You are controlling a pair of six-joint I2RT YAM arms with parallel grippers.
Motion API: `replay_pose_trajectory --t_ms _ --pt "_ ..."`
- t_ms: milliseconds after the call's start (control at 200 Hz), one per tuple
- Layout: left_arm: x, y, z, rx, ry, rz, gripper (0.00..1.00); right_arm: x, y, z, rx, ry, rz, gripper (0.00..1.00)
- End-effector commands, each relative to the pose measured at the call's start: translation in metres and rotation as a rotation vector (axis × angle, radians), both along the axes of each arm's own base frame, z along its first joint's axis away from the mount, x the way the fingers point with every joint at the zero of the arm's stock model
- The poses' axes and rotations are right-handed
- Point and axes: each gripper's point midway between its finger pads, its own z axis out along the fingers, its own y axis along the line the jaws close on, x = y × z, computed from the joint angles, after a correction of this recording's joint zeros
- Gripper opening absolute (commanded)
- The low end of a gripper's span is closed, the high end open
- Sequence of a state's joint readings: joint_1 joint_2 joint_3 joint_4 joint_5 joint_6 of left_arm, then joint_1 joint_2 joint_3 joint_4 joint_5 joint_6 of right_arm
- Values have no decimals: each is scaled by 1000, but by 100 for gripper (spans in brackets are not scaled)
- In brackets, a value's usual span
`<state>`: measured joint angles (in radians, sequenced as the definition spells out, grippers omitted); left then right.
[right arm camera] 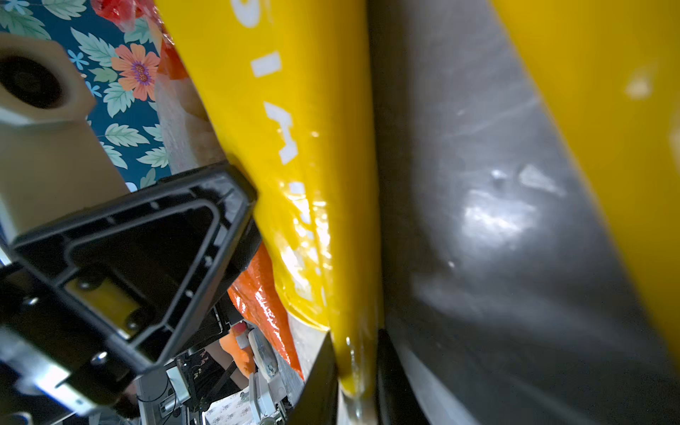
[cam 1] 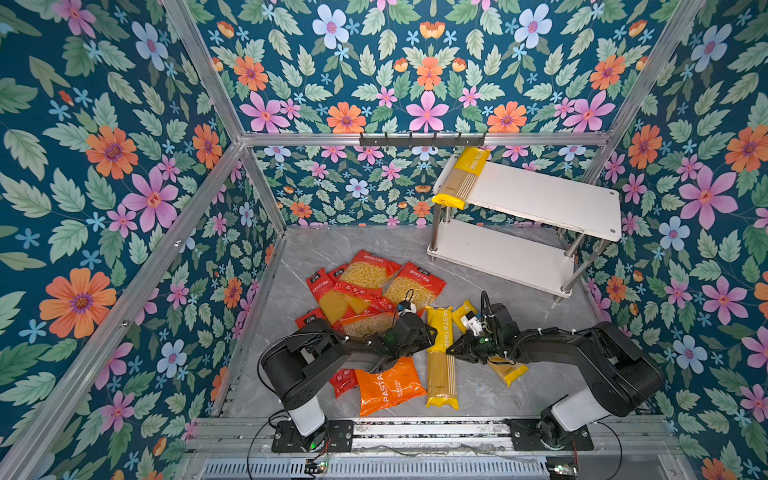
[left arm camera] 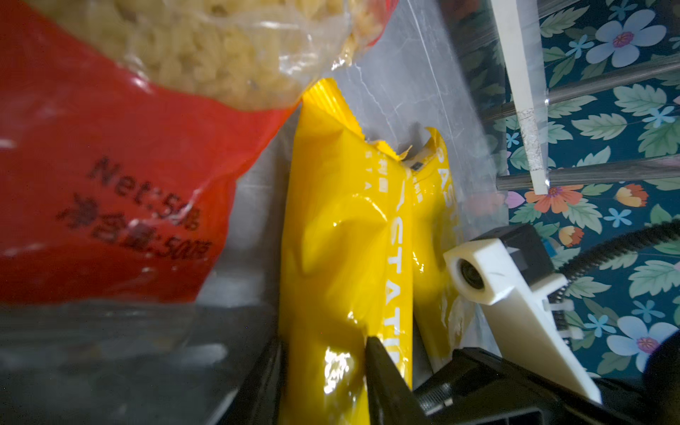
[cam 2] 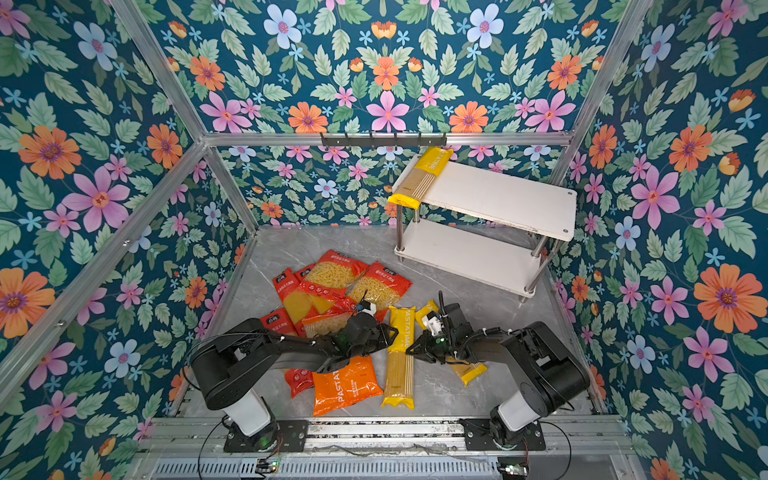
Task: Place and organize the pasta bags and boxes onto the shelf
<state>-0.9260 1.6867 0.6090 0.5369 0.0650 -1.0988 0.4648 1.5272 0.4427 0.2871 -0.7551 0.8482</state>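
Both grippers were at one spaghetti pack: the left gripper [cam 1: 431, 332] had its jaws still part open around, and the right gripper [cam 1: 452, 351] had its jaws narrowed onto, the wrapper of the yellow spaghetti pack [cam 1: 441, 374] from opposite sides.
The pack lay flat on the grey table [cam 1: 316, 249], well in front of the shelf [cam 1: 540, 199]. Another yellow pack [cam 1: 461, 178] lay across the end of the shelf's top board. Red packs [cam 1: 365, 282] and an orange pack [cam 1: 388, 384] lay beside the left arm.
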Motion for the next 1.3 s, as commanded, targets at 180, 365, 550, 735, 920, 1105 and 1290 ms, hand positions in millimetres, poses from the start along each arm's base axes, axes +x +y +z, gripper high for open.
replay_pose_trajectory --t_ms 180,365,550,735,920,1105,1290 --pt "15 10 61 -97 -126 -57 49 20 1 48 75 -206 -54 4" --pt "23 21 108 -242 -248 -87 63 24 -2 97 78 -378 -40 1" --pt "27 13 159 -400 -372 -168 74 26 -2 162 117 -558 -8 0" --pt "17 -7 208 -540 -482 -306 83 20 5 214 171 -670 68 0" --pt "12 -16 227 -572 -537 -384 81 10 13 251 232 -724 164 0" --pt "10 -21 236 -614 -563 -416 71 2 20 263 295 -716 230 0" --pt "6 -20 252 -665 -588 -425 39 7 18 252 279 -678 182 9"
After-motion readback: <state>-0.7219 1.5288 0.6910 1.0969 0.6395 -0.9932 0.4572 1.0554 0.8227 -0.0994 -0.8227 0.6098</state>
